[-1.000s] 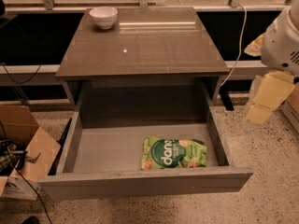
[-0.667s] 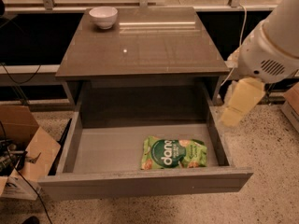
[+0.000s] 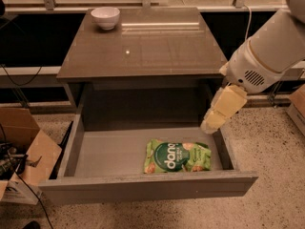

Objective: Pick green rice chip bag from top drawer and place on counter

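Evidently the arm had swung in from the 3 o'clock edge of the view over the last second. The gripper (image 3: 212, 122), which had hung out over the floor (image 3: 274, 151) beside the cabinet, now pointed down above the drawer's 3 o'clock wall, at about the bag's 1 o'clock. Whether it was open or closed could not be told. It carried nothing and hung clear of the bag (image 3: 177, 156).

The bag had not moved. It lay flat, logo up, on the floor of the pulled-out drawer (image 3: 143, 186), toward 5 o'clock and close behind the front panel. By my judgement this was the approach to the pick: the gripper had yet to shift toward 7 o'clock and descend before any grasp, with the drawer wall just beside it to avoid.

The counter (image 3: 143, 51) was glossy grey-brown, with a streak of reflected light near its far edge. A white bowl (image 3: 105, 17) sat at its 11 o'clock corner, leaving the middle and near part bare for the bag.

Around the cabinet the floor was pale and speckled. An open cardboard box (image 3: 28, 151) stood at 8 o'clock of the view, and dark panels under a rail ran along behind at 12 o'clock.
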Motion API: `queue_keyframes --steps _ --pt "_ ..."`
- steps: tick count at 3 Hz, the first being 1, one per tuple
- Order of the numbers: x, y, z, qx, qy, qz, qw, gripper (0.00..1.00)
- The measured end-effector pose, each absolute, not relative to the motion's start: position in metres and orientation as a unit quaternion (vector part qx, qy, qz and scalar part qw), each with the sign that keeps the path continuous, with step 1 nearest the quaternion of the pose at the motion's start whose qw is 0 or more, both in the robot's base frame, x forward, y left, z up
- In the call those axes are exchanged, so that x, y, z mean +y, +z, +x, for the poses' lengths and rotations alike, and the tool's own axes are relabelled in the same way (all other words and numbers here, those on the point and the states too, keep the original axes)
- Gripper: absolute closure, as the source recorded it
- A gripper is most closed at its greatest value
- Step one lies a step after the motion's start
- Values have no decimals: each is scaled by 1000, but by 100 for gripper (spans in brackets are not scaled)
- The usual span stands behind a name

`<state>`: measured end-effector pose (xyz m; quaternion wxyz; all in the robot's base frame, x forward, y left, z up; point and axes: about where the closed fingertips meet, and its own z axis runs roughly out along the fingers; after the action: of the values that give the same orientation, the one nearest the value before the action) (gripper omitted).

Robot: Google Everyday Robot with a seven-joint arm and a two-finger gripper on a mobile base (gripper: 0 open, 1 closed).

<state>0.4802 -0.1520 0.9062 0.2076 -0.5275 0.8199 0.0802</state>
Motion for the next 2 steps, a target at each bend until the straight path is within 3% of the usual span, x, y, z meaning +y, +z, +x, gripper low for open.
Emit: queue_keyframes --steps 2 --pt "-127 875 521 806 147 -523 235 0"
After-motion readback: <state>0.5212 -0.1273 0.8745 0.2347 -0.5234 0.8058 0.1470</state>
